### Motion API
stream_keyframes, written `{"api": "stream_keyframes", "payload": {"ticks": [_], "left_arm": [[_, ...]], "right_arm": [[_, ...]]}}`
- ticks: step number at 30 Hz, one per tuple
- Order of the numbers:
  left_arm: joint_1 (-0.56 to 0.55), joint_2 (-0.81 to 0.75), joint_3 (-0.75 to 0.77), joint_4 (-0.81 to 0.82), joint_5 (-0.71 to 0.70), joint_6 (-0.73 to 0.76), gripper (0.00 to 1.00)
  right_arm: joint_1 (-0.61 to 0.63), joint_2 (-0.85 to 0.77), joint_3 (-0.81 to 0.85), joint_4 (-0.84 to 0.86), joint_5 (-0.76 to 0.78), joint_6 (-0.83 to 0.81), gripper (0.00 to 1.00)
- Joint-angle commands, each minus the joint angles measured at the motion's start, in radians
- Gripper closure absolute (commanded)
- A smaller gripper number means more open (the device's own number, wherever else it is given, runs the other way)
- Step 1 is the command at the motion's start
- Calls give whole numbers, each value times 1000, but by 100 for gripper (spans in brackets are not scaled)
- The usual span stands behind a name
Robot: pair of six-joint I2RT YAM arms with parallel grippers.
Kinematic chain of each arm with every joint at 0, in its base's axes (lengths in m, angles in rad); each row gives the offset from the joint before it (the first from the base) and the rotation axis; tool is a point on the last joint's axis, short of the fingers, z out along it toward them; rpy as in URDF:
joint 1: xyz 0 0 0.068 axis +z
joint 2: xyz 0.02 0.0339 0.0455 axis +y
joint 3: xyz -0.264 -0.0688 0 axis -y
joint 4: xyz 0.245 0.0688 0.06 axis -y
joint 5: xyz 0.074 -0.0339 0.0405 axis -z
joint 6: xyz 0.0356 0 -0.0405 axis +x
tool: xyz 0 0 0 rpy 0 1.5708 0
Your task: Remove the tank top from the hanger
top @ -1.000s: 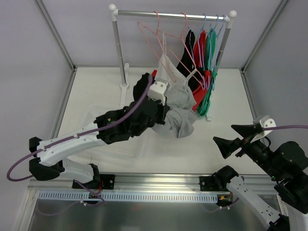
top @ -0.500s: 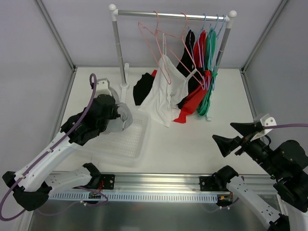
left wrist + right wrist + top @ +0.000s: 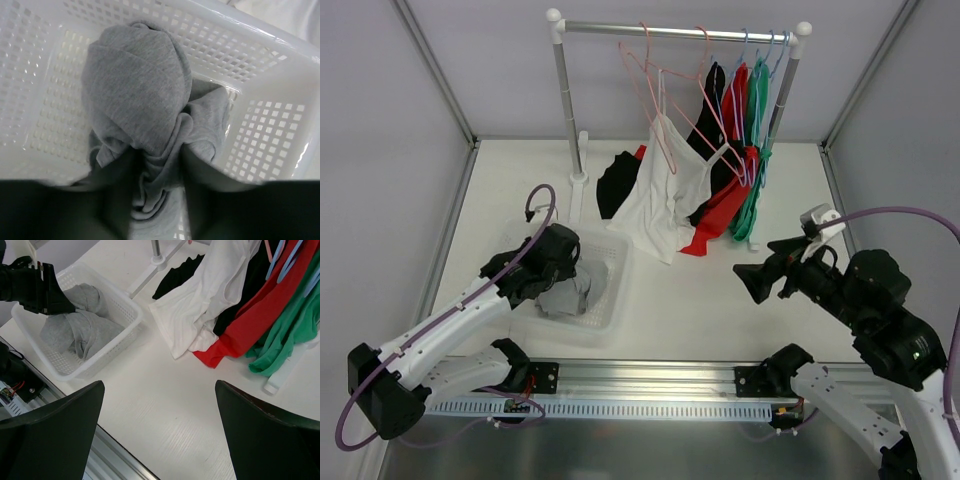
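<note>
1. Most seems done: we see the crumpled grey tank top (image 3: 570, 296) in the white perforated plastic basket (image 3: 617, 285), well apart from the metal clothes rail (image 3: 600, 27).
2. The left end effector (image 3: 156, 170) straddles it; we cannot tell whether it grips.
3. The right end effector (image 3: 160, 390) gapes, holding nothing.
4. By our judgement, only letting go is left.

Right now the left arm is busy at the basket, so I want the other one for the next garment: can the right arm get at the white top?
Probably yes. The right gripper is open and faces the white top, with only bare table between them.
</note>
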Motion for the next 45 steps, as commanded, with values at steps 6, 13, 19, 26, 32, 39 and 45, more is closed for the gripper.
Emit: {"api": "stream_keyframes", "payload": {"ticks": [6,13,19,26,32,39,45], "left_arm": [[11,-72,136,12,129,87,1],[11,-156,284,-90,468,282,1],[11,-262,311,-239,453,377,1],[8,-403,223,-246,338,414,1],[8,-446,134,-172,307,374,1],[8,-434,41,-98,332,357,1],[6,-423,22,-67,366,356,1]], "right_arm": [[-1,251,142,52,35,-21,0],[-59,538,426,16,72,-141,0],[-199,856,730,-16,-40,-203,0],[-228,1079,972,-14,-112,-266,23],[-228,1176,1072,-8,-77,-280,31],[-229,1245,1069,-4,-54,-312,44],[-229,1263,1069,4,-78,-297,60]]}}
